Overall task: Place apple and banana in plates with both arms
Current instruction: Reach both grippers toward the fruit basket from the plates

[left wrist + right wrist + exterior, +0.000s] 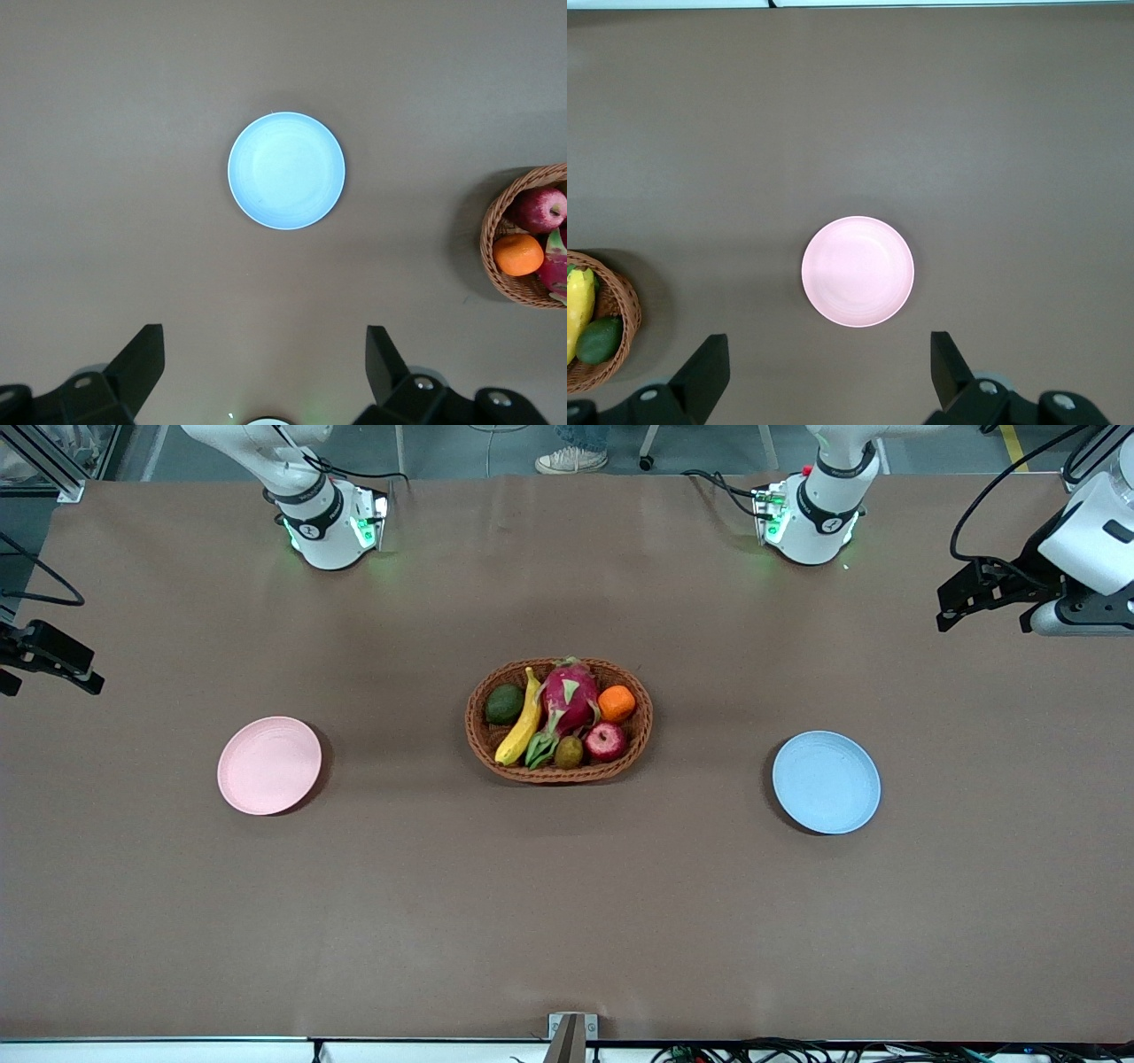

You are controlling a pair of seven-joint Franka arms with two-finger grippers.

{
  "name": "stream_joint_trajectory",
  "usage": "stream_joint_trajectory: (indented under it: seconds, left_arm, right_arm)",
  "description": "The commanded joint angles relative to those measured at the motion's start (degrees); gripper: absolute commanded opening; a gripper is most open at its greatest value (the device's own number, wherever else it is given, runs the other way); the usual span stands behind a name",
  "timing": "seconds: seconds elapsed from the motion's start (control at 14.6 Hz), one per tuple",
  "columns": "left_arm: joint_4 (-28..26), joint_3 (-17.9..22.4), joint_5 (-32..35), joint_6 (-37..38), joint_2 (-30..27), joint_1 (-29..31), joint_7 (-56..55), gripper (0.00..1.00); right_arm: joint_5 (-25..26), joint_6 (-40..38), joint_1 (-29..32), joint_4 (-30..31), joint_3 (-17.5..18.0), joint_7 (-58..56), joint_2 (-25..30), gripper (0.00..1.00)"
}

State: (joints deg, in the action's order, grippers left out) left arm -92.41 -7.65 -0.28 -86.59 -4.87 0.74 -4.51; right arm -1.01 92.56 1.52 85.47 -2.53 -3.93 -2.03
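Well apart from both grippers, the apple (606, 740) and banana (523, 721) lie in the wicker basket (559, 771) between the pink plate (269, 765) and blue plate (826, 782), while the left gripper (264, 372) and right gripper (829, 376) hang with fingers spread, each above the table at its own end.

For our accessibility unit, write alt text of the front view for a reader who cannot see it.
A wicker basket at the table's middle holds a banana, an apple, a dragon fruit, an orange, an avocado and a kiwi. An empty pink plate lies toward the right arm's end and an empty blue plate toward the left arm's. The open left gripper and right gripper wait at the ends.
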Motion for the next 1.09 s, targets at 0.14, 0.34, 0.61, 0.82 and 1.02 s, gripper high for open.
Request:
stream_joint_trajectory:
  seconds: [0.14,0.34,0.61,0.82,1.02]
  left_arm:
    - [1.53,-0.26,0.1,0.54,1.09,-0.38,0.2,1.0]
    - [4.78,-2.27,3.26,0.54,6.08,-0.83,-0.23,1.0]
    - [4.79,-6.75,2.57,-2.43,11.18,-0.92,-4.09,1.0]
    - [4.52,-10.09,2.39,-5.16,16.02,-2.32,-9.35,1.0]
    - [4.52,-10.98,2.65,-8.58,20.67,-8.01,-21.81,1.0]
  right_arm:
    - [1.01,0.34,1.2,2.34,1.13,-0.46,1.94,1.0]
    - [1.36,0.08,1.11,2.42,1.22,-0.55,1.85,1.0]
    - [1.18,-1.33,-2.55,5.48,1.57,-0.28,0.89,1.0]
    - [-0.92,0.68,-7.31,9.62,1.66,0.24,-2.7,1.0]
    - [-4.43,6.56,-11.44,13.48,1.57,0.33,-6.49,1.0]
